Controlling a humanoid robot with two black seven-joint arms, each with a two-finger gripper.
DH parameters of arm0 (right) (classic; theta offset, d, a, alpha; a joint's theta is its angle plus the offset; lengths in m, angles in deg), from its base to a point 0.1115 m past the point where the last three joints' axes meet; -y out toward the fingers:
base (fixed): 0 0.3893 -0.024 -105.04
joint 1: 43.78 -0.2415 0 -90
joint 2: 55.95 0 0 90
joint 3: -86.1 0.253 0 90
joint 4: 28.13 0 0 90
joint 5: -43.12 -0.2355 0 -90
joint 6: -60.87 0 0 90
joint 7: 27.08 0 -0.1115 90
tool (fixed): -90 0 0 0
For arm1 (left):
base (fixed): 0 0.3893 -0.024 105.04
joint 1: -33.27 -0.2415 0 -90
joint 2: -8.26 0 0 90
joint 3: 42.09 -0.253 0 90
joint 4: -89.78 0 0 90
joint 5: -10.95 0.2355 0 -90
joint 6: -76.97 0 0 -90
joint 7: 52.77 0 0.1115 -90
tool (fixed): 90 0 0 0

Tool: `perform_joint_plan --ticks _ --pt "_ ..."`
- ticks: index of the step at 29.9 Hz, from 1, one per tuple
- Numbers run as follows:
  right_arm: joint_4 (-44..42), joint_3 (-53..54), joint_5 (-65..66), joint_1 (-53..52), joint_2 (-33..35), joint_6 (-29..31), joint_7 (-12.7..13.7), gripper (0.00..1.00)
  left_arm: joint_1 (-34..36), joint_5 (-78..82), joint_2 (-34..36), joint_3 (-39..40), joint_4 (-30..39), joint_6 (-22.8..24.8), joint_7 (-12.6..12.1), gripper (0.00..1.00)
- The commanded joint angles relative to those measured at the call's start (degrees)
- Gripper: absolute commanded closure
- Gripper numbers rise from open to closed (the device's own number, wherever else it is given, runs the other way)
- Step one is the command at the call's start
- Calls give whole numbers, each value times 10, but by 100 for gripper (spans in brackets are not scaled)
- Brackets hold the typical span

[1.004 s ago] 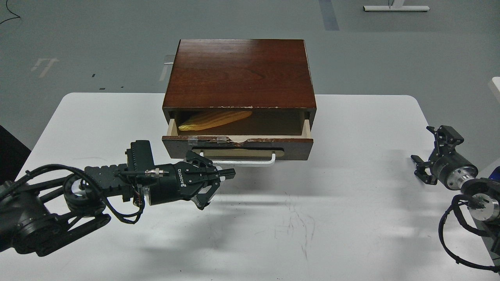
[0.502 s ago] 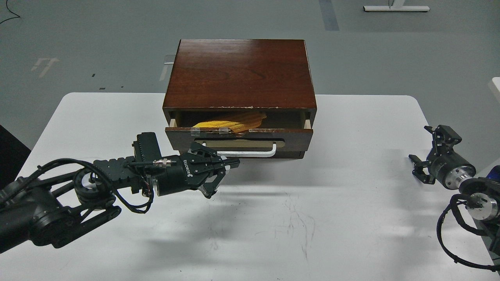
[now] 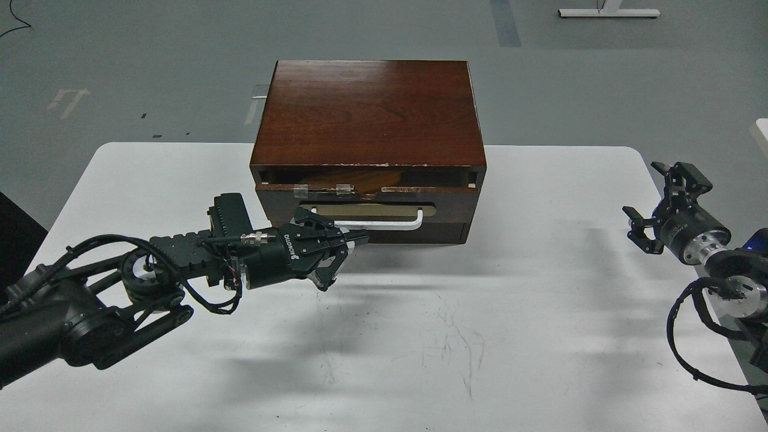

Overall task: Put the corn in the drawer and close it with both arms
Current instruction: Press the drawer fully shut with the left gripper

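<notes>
Corn (image 3: 351, 179) lies inside the drawer (image 3: 366, 207), showing only as a dim, shadowed shape through the narrow gap between the chipped top edge of the drawer front and the cabinet (image 3: 367, 111) above it. Drawer front stands nearly flush with the cabinet face, so closing appears almost complete but not finished. Risk one: the corn seems to sit high and close behind the drawer front, and if it rides up against the cabinet's upper lip a further push could jam the drawer or crush the cob. Risk two: the push is applied left of the drawer's centre only, which could skew the drawer in its opening and make it bind, or shove the whole cabinet back across the counter (image 3: 420, 336). Left claw (image 3: 347, 245) is at the drawer front, below the left part of the white handle (image 3: 375, 223), its fingers drawn close together at the tips and holding nothing; whether the tips actually touch the drawer front or the handle cannot be told from this angle. Right claw (image 3: 651, 207) hangs well to the right of the drawer, above the counter edge, fingers spread wide and empty, taking no part in the push.
</notes>
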Motion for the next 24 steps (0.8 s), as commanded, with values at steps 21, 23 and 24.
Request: perform_joint_plan --ticks 21,23,24 --pt "31 6 0 -41 1 1 -17 0 14 -4 -40 14 -54 -3 0 100" --pt "55 7 0 -55 3 0 -18 0 14 -4 -40 14 -55 -3 0 100" --pt "70 7 0 -63 3 -1 -18 0 14 -4 -40 18 -55 -3 0 100"
